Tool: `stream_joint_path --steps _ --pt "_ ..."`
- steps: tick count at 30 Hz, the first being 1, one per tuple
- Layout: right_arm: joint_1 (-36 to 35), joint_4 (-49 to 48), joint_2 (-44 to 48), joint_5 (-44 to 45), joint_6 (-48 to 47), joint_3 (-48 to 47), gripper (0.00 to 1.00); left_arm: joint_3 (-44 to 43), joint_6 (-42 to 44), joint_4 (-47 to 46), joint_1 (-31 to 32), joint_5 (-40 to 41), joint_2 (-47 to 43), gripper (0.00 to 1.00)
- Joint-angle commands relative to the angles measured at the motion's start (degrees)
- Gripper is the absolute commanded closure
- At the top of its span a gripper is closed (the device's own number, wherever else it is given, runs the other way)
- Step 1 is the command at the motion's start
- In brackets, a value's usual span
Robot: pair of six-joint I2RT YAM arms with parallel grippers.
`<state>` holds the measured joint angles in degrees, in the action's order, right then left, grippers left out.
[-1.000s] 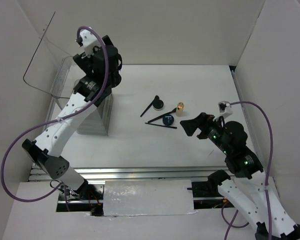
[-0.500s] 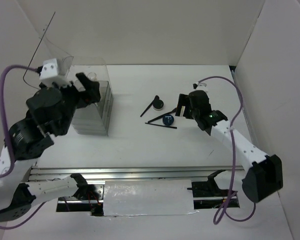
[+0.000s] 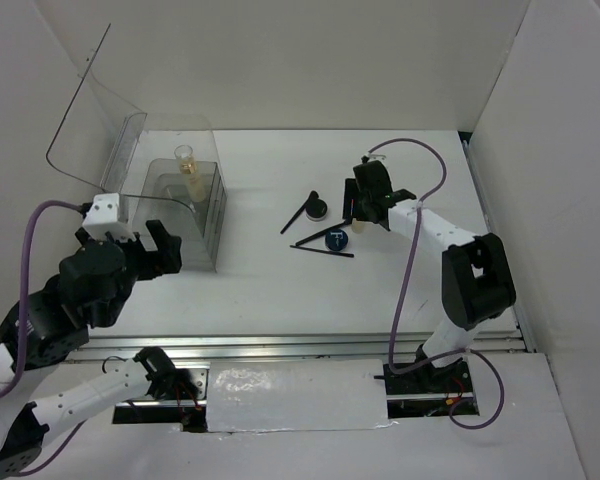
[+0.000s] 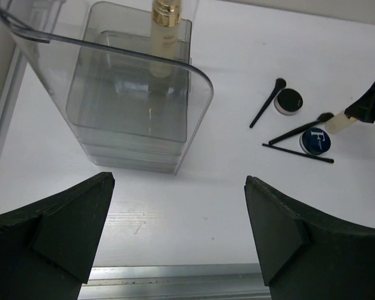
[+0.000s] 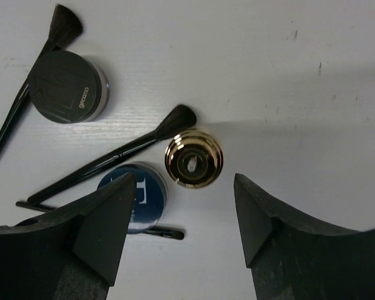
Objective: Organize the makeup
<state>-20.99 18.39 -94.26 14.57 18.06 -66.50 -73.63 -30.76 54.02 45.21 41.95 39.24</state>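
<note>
**Right gripper over the amber bottle, left arm pulled back**

My right gripper [image 5: 184, 187] points down at a slant, its jaws partly open and narrower than a second ago. It holds nothing. The gold cap of the amber bottle [image 5: 194, 158] shows in the gap between my fingers, with bare table [image 5: 300, 75] on one side of it. A second ago this arm was already reaching in from the right toward the makeup; now it is stretched out over the cluster.

Just beside the bottle lies the blue compact [image 5: 140, 197]. One brush [image 5: 112, 156] ends with its bristles close by the cap, and a thin brush [image 5: 165, 233] runs along the compact's near edge. Farther out is the black compact [image 5: 65, 87], with a third brush [image 5: 19, 106] lying against it. None of these pieces has shifted in the last second.

My left gripper [image 4: 178, 206] stands fully open and empty above the near left part of the table. A second ago that arm reached over the box [image 4: 131, 144]. It has since drawn back, so the box is now in plain view. Its lid [image 3: 80, 120] is swung up, and the tall bottle [image 4: 164, 25] stands upright inside at the far end.
</note>
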Motion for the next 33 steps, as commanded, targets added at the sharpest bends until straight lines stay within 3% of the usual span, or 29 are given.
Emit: stream_joint_path --steps 1,7,17,21,28,33 --pt "0.9 -1.1 -3.3 -0.3 -2.1 -4.3 0.29 2.2 -1.9 -2.1 0.1 3.8 -3.7 0.01" --pt "1.4 -2.4 -5.1 1.2 -3.6 -4.8 0.35 8.0 -2.1 -5.8 0.1 3.1 -6.5 0.01" --pt "1.7 -4.1 -5.3 0.1 -5.1 -3.5 0.59 13.1 -3.2 -8.1 0.1 1.5 -6.2 0.01" --pt "1.8 -3.4 -5.7 -1.7 -5.1 -4.2 0.75 14.6 -4.5 -7.9 0.1 3.4 -7.5 0.01" --pt "0.8 -6.6 5.5 -3.0 -4.4 -0.7 1.0 16.7 -7.6 -5.8 0.2 8.3 -11.6 0.01" --pt "-2.3 -3.9 10.8 -2.8 -5.1 -5.3 1.0 16.8 -11.1 -2.4 0.1 12.3 -12.4 0.01"
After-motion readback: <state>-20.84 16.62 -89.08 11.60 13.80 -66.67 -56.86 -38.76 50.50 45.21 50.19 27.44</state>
